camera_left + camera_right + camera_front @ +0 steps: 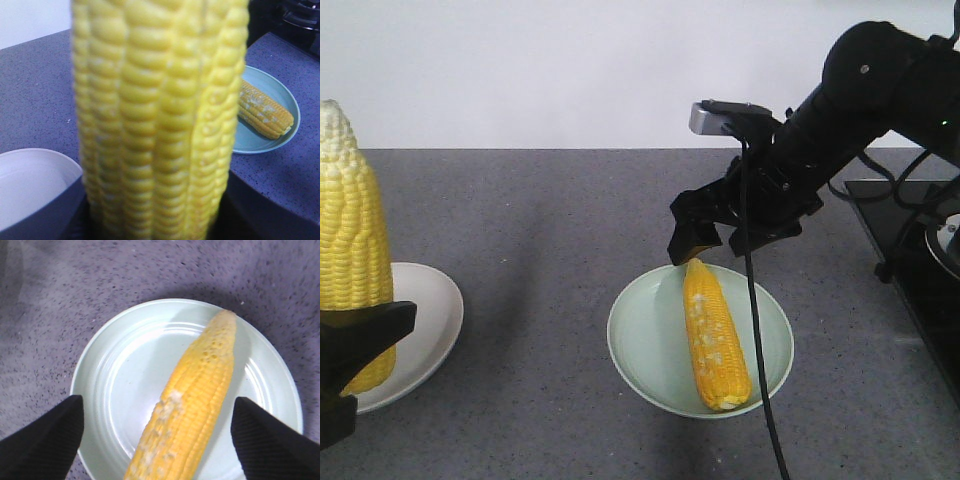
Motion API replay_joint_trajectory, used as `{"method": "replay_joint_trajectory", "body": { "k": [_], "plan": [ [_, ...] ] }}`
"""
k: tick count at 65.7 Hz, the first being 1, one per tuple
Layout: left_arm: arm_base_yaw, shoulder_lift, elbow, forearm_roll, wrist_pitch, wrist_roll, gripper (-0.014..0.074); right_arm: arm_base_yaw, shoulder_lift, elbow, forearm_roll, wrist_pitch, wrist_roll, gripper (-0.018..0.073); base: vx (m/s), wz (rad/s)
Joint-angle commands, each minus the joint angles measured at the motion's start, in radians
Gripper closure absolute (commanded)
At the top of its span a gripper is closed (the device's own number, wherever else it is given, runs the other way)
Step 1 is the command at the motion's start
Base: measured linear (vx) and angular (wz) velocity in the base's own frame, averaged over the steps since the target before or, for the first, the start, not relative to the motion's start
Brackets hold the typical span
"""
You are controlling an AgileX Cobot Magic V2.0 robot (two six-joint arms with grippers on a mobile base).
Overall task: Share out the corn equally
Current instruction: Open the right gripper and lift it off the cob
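Front view, surface: a dark grey speckled countertop ran back to a pale wall.
Front view, middle plate: a round pale green glossy plate sat right of centre, holding one yellow cob with whitish kernel patches, its narrow tip pointing to the far side and its butt at the near rim.
Front view, right gripper: the black right gripper hung just above the cob's far tip, jaws spread apart and gripping nothing.
Front view, left side: a round white plate lay at the near left; a large pale-tipped yellow cob stood upright in front of it, clamped low down by the black left gripper.
Front view, far right: a black glossy panel lay at the right edge.
Left wrist view, held cob: the upright cob filled the middle, its base between the gripper's dark jaws at the bottom edge.
Left wrist view, plates: the white plate showed at lower left, the green plate with the patchy cob at right.
Right wrist view, plate: the green plate lay directly below on the countertop, the patchy cob slanting across it.
Right wrist view, fingers: the two black fingertips stood wide on either side of the cob, clear of it.
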Motion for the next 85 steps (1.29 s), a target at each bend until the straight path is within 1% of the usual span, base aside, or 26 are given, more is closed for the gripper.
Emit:
{"method": "replay_joint_trajectory", "body": {
  "k": [1, 7, 13, 23, 34, 45, 60, 85],
  "plan": [
    [-0.003, -0.004, -0.027, -0.007, -0.072, 0.000, 0.0311, 0.075, -0.123, -0.033, -0.100, -0.055, 0.030, -0.0010, 0.00, 0.00],
    [-0.003, -0.004, -0.027, -0.007, -0.072, 0.000, 0.0311, 0.138, -0.186, -0.008, -0.170, -0.102, 0.072, -0.0010, 0.00, 0.00],
    [-0.003, -0.004, -0.027, -0.007, -0.072, 0.000, 0.0311, 0.188, -0.265, 0.080, -0.212, -0.200, 0.095, -0.0010, 0.00, 0.00],
    [-0.003, -0.004, -0.027, -0.007, -0.072, 0.000, 0.0311, 0.241, -0.416, 0.281, -0.217, -0.399, 0.095, -0.0010, 0.00, 0.00],
    [-0.003, -0.004, -0.027, -0.007, -0.072, 0.000, 0.0311, 0.255, -0.556, 0.466, -0.216, -0.521, 0.095, -0.0010, 0.00, 0.00],
    [-0.003, -0.004, -0.027, -0.007, -0.072, 0.000, 0.0311, 0.255, -0.657, 0.598, -0.217, -0.542, 0.093, -0.0010, 0.00, 0.00],
    [-0.003, -0.004, -0.027, -0.007, -0.072, 0.000, 0.0311, 0.255, -0.738, 0.717, -0.220, -0.558, 0.084, -0.0010, 0.00, 0.00],
    [-0.003, -0.001, -0.027, -0.016, -0.077, 0.000, 0.0311, 0.255, -0.748, 0.734, -0.220, -0.502, 0.084, -0.0010, 0.00, 0.00]
  ]
}}
